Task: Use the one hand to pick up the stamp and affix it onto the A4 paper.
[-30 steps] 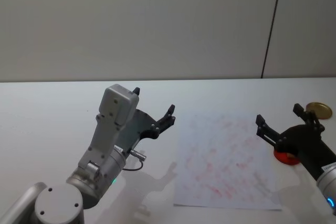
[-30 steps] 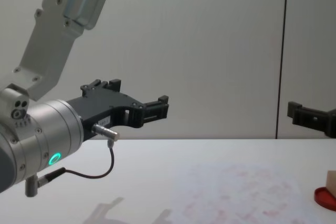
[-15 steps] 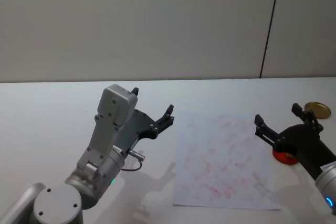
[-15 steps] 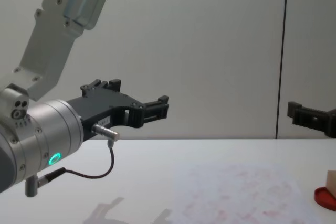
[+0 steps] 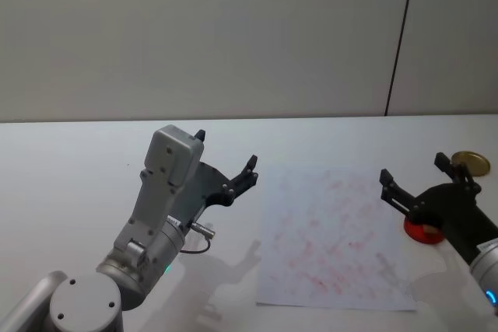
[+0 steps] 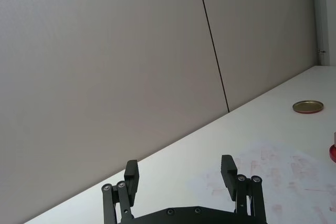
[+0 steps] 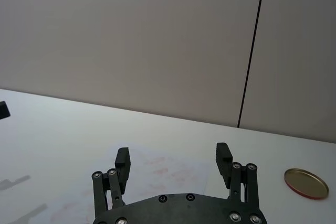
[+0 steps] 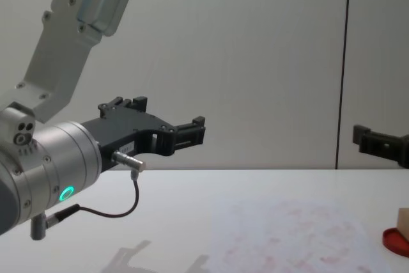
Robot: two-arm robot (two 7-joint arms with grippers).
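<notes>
The stamp (image 8: 403, 220), a small tan wooden block, stands on the red ink pad (image 8: 395, 240) at the table's right edge. My right gripper (image 5: 412, 167) hovers open and empty above that pad, which it partly hides in the head view. In the right wrist view its fingers (image 7: 123, 157) spread wide over the A4 paper (image 7: 168, 170). The A4 paper (image 5: 334, 231), white with smudgy red prints, lies flat at centre right. My left gripper (image 5: 226, 151) hangs open in the air left of the sheet, holding nothing.
A round gold lid (image 5: 471, 162) lies on the table behind the red ink pad (image 5: 422, 232). The left arm's silver wrist (image 8: 57, 171) with its green light looms large at the chest view's left. A grey wall stands behind the white table (image 5: 78, 161).
The right gripper has drifted slightly to the right. The left arm, the paper and the stamp have not moved.
</notes>
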